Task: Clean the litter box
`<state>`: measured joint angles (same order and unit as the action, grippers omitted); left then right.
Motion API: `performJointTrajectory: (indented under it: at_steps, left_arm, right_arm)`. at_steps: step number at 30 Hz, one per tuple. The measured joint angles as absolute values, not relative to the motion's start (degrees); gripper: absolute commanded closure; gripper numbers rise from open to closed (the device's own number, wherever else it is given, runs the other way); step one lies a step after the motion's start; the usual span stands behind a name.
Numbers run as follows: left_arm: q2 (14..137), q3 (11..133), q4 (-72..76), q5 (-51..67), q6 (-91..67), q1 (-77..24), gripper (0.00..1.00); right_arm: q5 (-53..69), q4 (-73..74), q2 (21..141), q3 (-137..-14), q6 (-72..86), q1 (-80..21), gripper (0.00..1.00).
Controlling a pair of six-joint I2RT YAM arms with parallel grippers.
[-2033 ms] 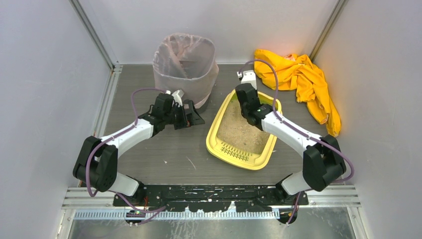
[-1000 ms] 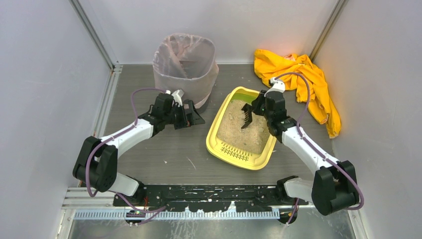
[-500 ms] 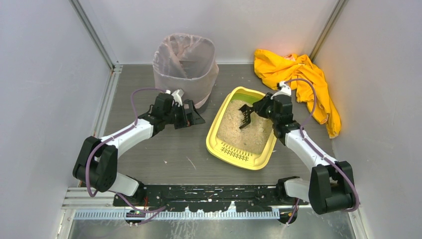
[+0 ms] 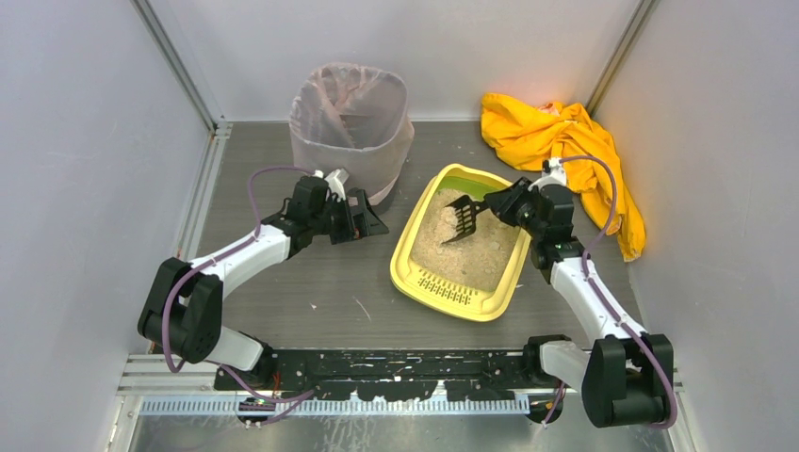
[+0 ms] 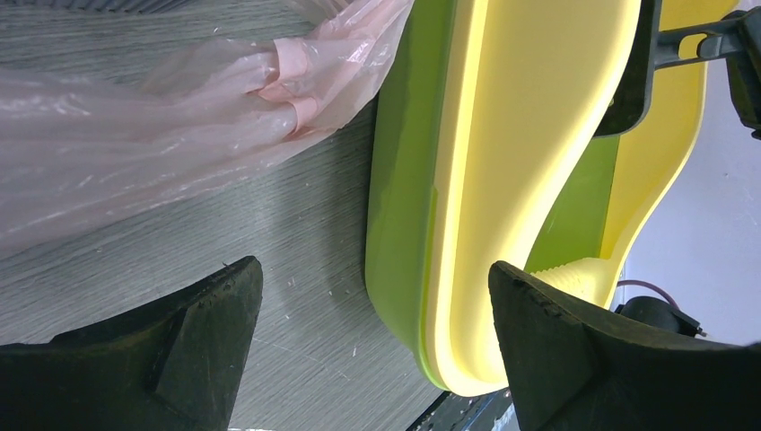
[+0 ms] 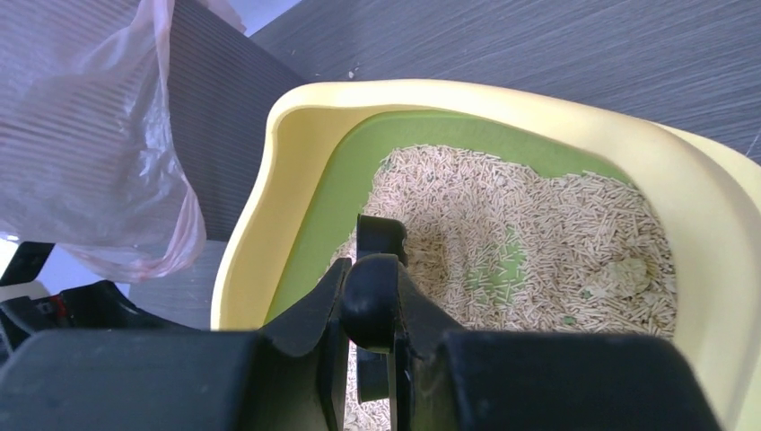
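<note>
The yellow litter box [image 4: 402, 256] with a green inner rim lies at the table's middle, with beige litter [image 4: 471, 247] inside. My right gripper [image 4: 506, 201] is shut on the handle of a black slotted scoop [image 4: 461, 219], held tilted above the litter at the box's far end. In the right wrist view the jaws [image 6: 370, 289] clamp the scoop's handle [image 6: 371, 305] over the litter [image 6: 538, 224], and a pale clump [image 6: 621, 275] lies at the right. My left gripper [image 4: 364, 218] is open and empty, just left of the box. The left wrist view shows the box's side wall [image 5: 467, 180] between its fingers [image 5: 193, 346].
A tall bin lined with a translucent pinkish bag [image 4: 350, 121] stands at the back left, close behind my left gripper; its bag also shows in the left wrist view [image 5: 135, 117] and the right wrist view [image 6: 90, 135]. A crumpled yellow cloth [image 4: 565, 141] lies at the back right.
My right arm has turned its gripper, tilting the scoop in about the same spot over the litter. The left arm has not moved.
</note>
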<state>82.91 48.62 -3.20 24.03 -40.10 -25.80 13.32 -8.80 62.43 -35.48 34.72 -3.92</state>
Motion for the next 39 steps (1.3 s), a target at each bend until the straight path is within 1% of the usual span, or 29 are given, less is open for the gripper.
performJointTrajectory:
  at_steps: [7, 13, 18, 26, 31, 39]
  left_arm:
    - [82.89, 48.62, -3.22, 24.08, -40.12, -25.8, 0.04]
    - [82.89, 48.62, -3.18, 24.1, -40.21, -25.8, 0.04]
    - [82.89, 48.62, -3.18, 24.1, -40.29, -25.82, 0.04]
    - [82.89, 48.62, -3.16, 24.34, -40.32, -25.82, 0.04]
    - [82.89, 48.62, -2.52, 24.62, -40.4, -25.87, 0.05]
    - [82.89, 48.62, -1.87, 24.97, -40.8, -26.52, 0.05]
  right_arm:
    - [16.86, -9.15, 61.08, -34.11, 36.82, -1.69, 0.99]
    - [22.83, -13.58, 60.49, -31.53, 41.82, 5.02, 0.99]
    - [28.77, -19.29, 60.51, -28.67, 47.55, 10.35, 0.99]
    - [36.56, -29.67, 60.53, -25.47, 57.36, 16.16, 0.99]
    - [39.31, -35.31, 60.49, -24.1, 62.39, 18.74, 0.99]
    - [43.53, -47.72, 61.3, -17.02, 72.99, 23.4, 0.99]
